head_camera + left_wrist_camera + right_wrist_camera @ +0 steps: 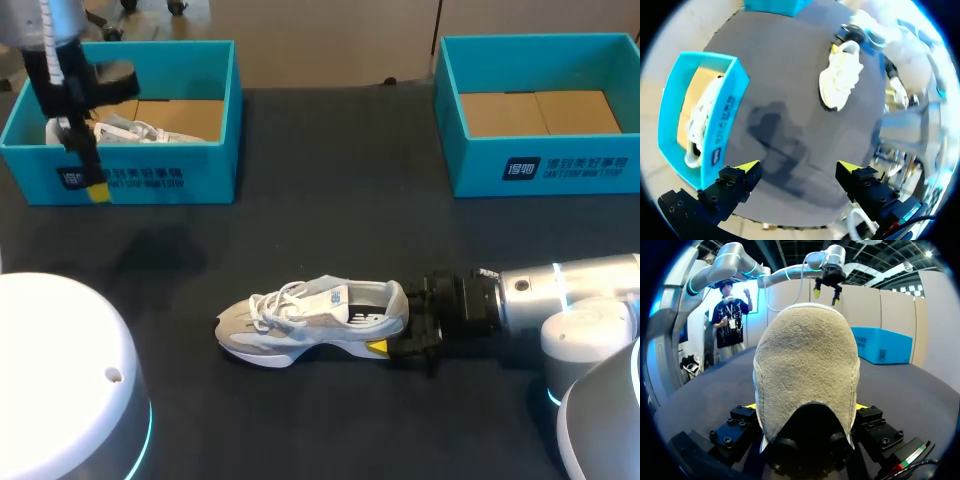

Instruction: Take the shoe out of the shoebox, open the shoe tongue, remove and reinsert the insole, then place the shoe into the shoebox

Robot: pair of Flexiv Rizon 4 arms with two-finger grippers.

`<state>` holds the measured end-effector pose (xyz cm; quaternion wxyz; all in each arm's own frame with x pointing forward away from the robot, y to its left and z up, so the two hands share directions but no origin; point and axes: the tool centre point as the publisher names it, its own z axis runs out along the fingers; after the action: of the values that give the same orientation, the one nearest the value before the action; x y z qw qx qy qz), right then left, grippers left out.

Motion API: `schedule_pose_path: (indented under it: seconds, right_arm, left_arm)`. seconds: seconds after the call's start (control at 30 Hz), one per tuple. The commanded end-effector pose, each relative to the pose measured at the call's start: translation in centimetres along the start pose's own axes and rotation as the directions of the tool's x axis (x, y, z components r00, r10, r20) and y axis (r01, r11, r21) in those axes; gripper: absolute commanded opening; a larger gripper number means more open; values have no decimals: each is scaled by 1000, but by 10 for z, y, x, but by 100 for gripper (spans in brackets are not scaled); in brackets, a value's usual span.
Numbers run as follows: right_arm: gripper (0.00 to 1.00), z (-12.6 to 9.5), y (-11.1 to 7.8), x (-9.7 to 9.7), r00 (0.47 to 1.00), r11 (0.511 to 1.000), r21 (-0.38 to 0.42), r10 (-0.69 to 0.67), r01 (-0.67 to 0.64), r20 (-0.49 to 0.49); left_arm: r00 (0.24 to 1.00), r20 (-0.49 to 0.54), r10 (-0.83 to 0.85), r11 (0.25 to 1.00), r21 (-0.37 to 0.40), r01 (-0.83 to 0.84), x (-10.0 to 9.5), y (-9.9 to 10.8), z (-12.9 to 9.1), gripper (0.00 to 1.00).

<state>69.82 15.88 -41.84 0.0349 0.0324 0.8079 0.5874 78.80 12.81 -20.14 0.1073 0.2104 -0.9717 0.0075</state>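
White and grey, the shoe (310, 318) stands on its sole on the black table (300, 210), outside both boxes, toe toward my left arm and heel toward my right. I note the right gripper (806, 407) clamped on that heel: in the right wrist view the suede heel fills the space between the fingers, with a yellow tip pressed against each side. The left gripper (799, 169) hangs above the table in front of the left shoebox (150, 178), its fingers spread wide with nothing between them. A second shoe (120, 130), also white, lies inside that box. The right shoebox (545, 165), teal like the other, sits at the table's far right, well apart from the shoe, its brown cardboard floor showing.
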Motion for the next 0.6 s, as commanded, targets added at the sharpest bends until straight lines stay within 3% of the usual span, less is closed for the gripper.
schedule_pose_path:
  seconds: [0.03,0.13,0.6]
  right_arm:
    - [0,1,1,1,1000,1000,5,0,0,1]
    - [0,1,1,1,1000,1000,5,0,0,1]
    - [0,1,1,1,1000,1000,5,0,0,1]
  left_arm:
    - [938,74,-339,938,105,331,22,5,7,100]
    - [890,115,-442,891,174,420,36,-1,11,100]
    - [890,115,-442,891,174,420,36,-1,11,100]
